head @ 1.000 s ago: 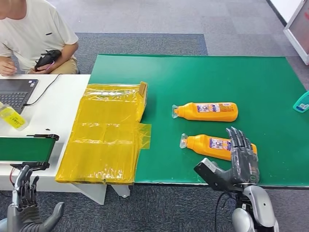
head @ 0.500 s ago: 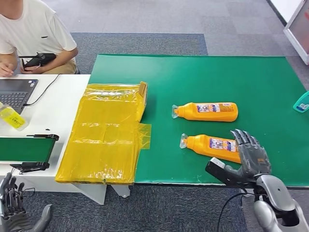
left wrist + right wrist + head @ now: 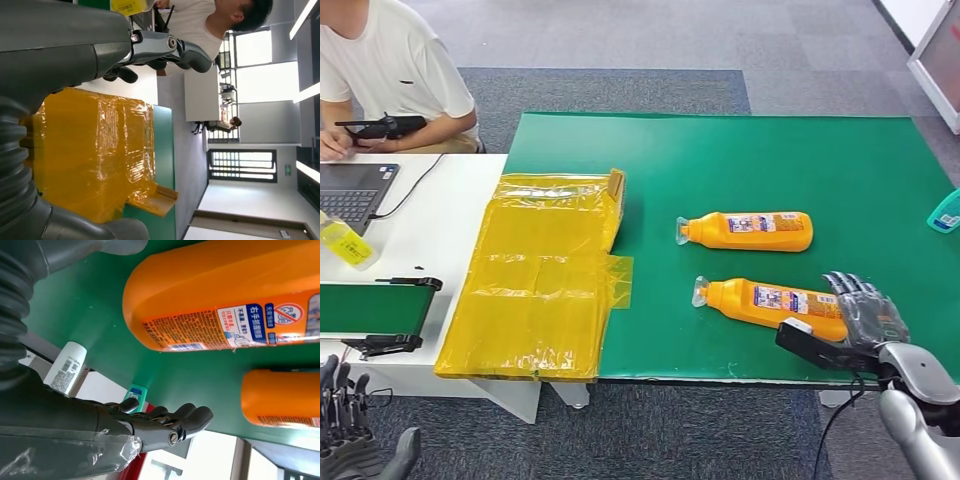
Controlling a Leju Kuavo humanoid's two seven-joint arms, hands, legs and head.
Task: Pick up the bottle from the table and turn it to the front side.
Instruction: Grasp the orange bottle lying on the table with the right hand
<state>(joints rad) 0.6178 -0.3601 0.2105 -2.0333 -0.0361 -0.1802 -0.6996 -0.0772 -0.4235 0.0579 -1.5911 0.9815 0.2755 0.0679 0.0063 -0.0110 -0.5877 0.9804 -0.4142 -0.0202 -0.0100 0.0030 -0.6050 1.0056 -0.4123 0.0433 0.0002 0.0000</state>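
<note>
Right hand [image 3: 865,318] fingers apart at near bottle [image 3: 773,302] base by green table [image 3: 848,170] front edge, left hand [image 3: 346,440] apart, low.

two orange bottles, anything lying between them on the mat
Nothing. In the head view only a bare strip of green mat separates the far bottle from the near bottle; the right wrist view shows the same.

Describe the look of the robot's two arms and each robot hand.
The right robot hand has dark grey segmented fingers, a thick dark thumb and a glossy silver rounded forearm shell with a black cable hanging below. The wrist views show a grey ribbed cover and clear tape on the back of the hand. The left robot hand is matching grey, with thin dark fingers.
</note>
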